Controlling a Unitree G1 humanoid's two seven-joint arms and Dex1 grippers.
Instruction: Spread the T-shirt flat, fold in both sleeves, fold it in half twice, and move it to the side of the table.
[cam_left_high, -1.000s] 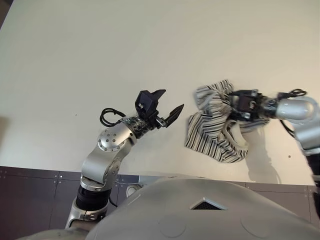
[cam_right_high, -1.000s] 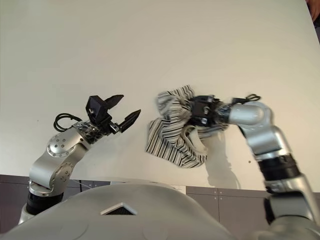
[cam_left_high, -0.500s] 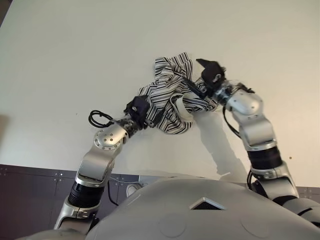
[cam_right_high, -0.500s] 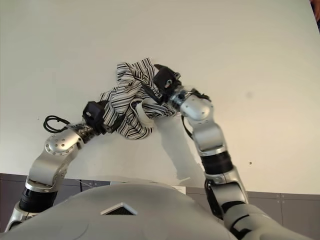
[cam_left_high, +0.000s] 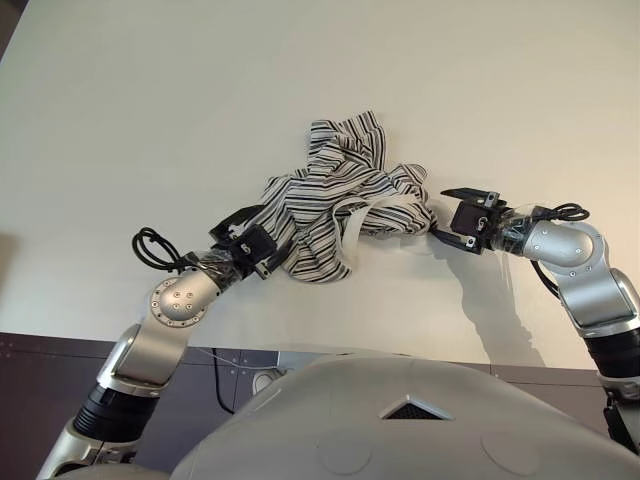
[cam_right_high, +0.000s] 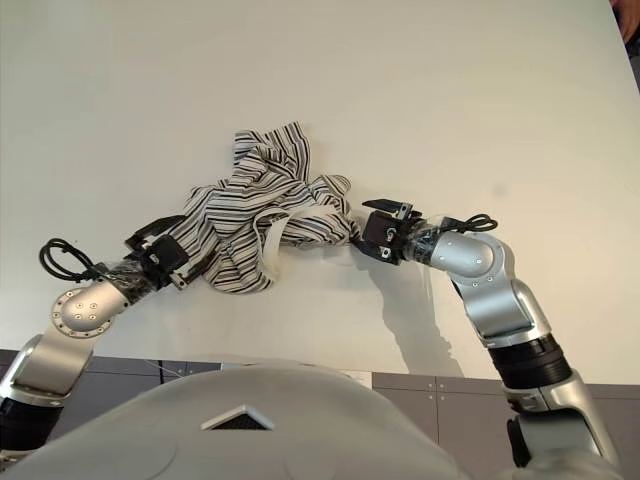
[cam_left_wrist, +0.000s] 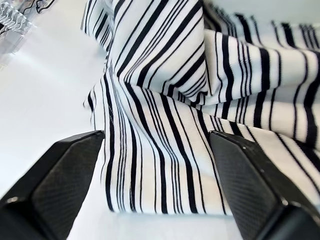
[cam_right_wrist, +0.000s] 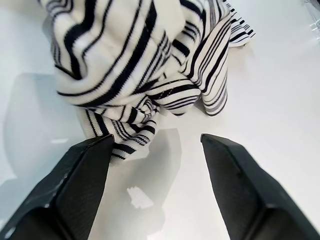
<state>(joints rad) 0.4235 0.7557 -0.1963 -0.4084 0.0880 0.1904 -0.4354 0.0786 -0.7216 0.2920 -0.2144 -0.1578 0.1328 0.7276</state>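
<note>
**Crumpled striped T-shirt (cam_left_high: 335, 195) lying mid-tabletop (cam_left_high: 150, 100), flanked by both grippers.**
The jaws of the left gripper (cam_left_wrist: 156, 139) are spread wide with the shirt's left edge seen between them, apparently ungripped. Those of the right gripper (cam_left_high: 441, 212) are also parted, just beside the shirt's right edge.

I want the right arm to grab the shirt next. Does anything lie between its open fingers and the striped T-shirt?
Nothing visible does. The right gripper sits open at the edge of the T-shirt, whose nearest folds come close to one of its fingers, with only bare table between.
</note>
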